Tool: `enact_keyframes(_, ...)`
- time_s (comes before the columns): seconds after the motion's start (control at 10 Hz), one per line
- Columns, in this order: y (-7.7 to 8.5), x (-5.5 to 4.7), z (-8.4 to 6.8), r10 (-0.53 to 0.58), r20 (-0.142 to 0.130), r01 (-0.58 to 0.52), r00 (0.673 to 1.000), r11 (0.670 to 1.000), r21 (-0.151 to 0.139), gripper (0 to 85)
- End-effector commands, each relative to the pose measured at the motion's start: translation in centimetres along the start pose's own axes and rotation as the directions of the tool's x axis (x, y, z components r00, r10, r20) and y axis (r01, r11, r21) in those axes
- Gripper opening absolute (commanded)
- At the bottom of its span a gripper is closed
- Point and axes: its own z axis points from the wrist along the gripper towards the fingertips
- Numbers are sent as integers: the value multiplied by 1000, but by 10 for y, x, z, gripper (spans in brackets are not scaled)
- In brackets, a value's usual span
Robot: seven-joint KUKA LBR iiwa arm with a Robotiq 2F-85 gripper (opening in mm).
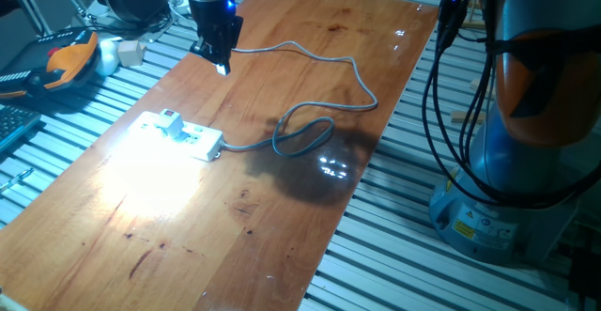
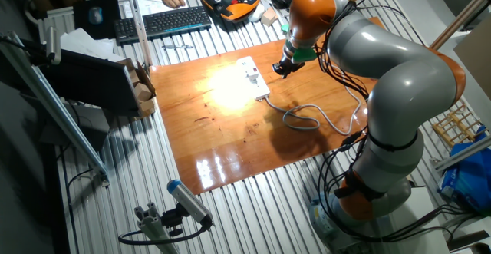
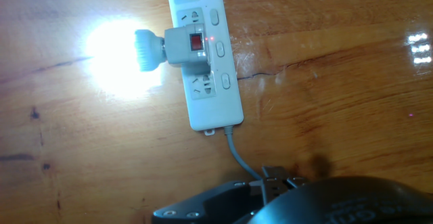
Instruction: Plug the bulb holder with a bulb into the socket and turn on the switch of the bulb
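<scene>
Apparently the job is all but done: the bulb holder [image 3: 189,47] sits plugged into the socket [image 3: 206,55] on the wooden surface [image 1: 282,208], its bulb glowing brightly, while the gripper [image 1: 218,55] hovers well apart, holding nothing, its jaws fully shut.

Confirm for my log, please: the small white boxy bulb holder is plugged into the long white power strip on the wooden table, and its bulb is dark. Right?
Wrong on one point: the bulb is lit. In the hand view, the small white boxy bulb holder sits plugged into the long white power strip, and its bulb glares brightly over the wooden table.
</scene>
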Motion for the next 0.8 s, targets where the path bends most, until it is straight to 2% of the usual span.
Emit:
enact_keyframes(0.0,0,0,0,0,0,0,1000,1000,0,0)
enact_keyframes(0.7,0,1,1,0,2,0,1000,1000,1,0)
